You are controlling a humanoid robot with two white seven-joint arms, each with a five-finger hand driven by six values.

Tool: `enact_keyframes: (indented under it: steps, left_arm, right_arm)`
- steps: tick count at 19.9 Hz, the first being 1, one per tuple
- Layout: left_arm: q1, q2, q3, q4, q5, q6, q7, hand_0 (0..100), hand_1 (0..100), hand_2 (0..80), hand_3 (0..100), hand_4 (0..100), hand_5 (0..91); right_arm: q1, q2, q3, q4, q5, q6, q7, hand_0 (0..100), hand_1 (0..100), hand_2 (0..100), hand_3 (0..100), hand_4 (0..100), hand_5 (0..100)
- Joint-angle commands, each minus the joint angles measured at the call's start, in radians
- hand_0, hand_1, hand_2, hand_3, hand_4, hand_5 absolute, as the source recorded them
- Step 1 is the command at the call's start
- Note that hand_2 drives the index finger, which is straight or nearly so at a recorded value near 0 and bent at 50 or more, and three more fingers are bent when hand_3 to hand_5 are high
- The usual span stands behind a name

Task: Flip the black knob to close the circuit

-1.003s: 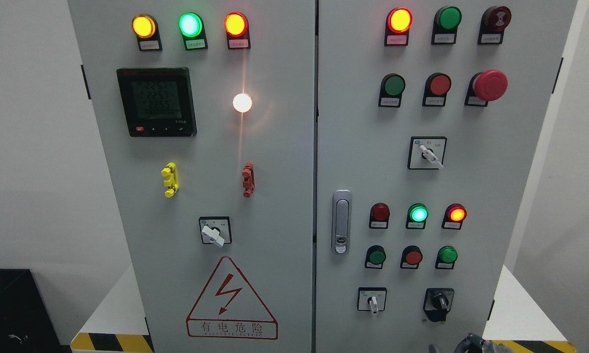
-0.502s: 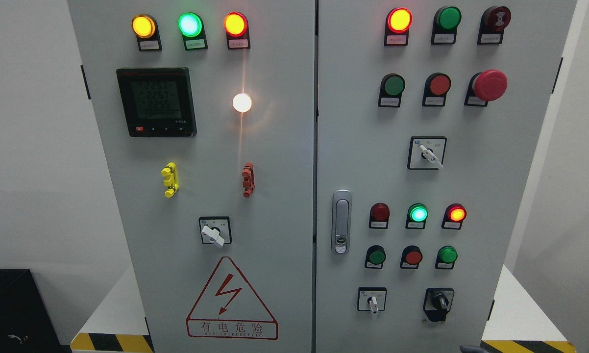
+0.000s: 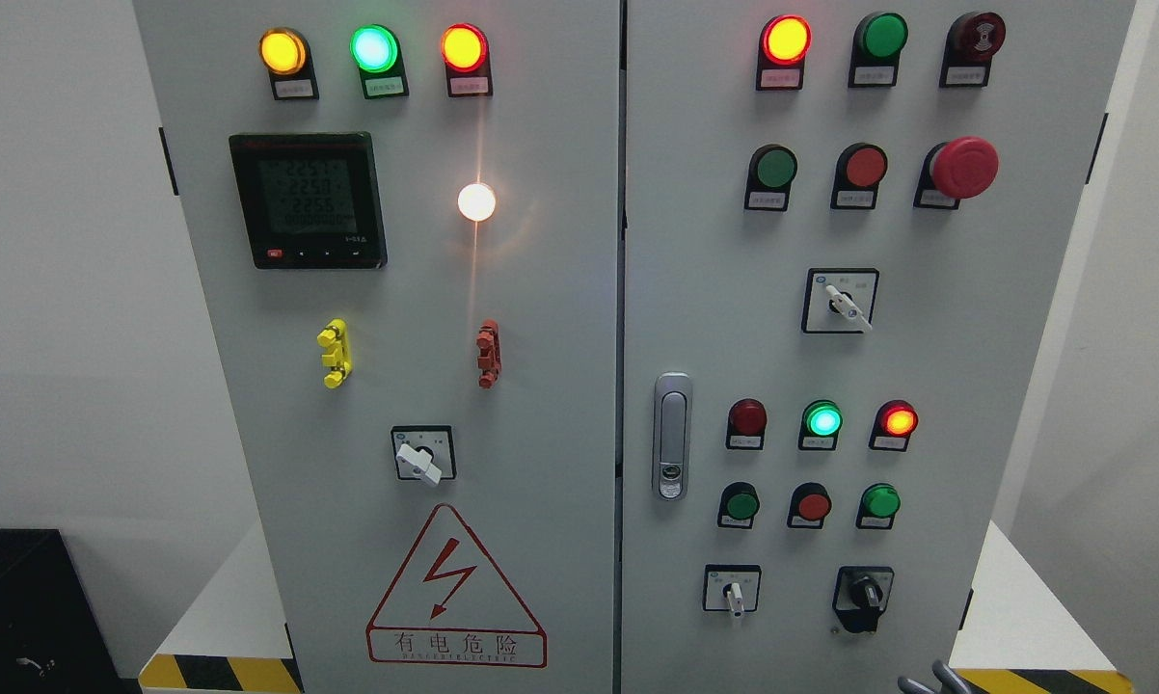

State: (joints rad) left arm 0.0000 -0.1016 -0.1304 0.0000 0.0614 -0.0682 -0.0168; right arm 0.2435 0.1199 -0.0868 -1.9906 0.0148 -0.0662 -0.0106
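The black knob (image 3: 865,591) is a rotary switch on a black plate at the lower right of the grey cabinet's right door (image 3: 927,347). Its handle points down. Only a small grey part of my right hand (image 3: 931,679) pokes up over the picture's bottom edge, below and a little right of the knob and apart from it. Too little of the hand shows to tell how it is held. My left hand is out of view.
Left of the black knob sits a white-handled selector switch (image 3: 733,590). Above are rows of push buttons and lamps, one lit green (image 3: 822,420). A door latch (image 3: 672,436) is at the seam. A red mushroom stop button (image 3: 964,167) juts out top right.
The part of my right hand at the bottom edge sank almost out of sight half a second ago and has come up slightly again. The knob has not turned.
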Motion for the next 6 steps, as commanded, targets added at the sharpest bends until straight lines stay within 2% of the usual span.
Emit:
enact_keyframes:
  steps: [1,6]
  left_arm:
    - [0.021,0.0,0.0,-0.023,0.0,-0.001,0.0,12,56,0.0,0,0,0.0]
    - [0.021,0.0,0.0,-0.023,0.0,-0.001,0.0,12,56,0.0,0,0,0.0]
  right_arm:
    - [0.023,0.003,0.021,-0.022,-0.061,-0.017,0.006,0,3,2,12,6,0]
    - [0.03,0.003,0.022,-0.02,-0.062,-0.027,0.006,0,3,2,12,5,0]
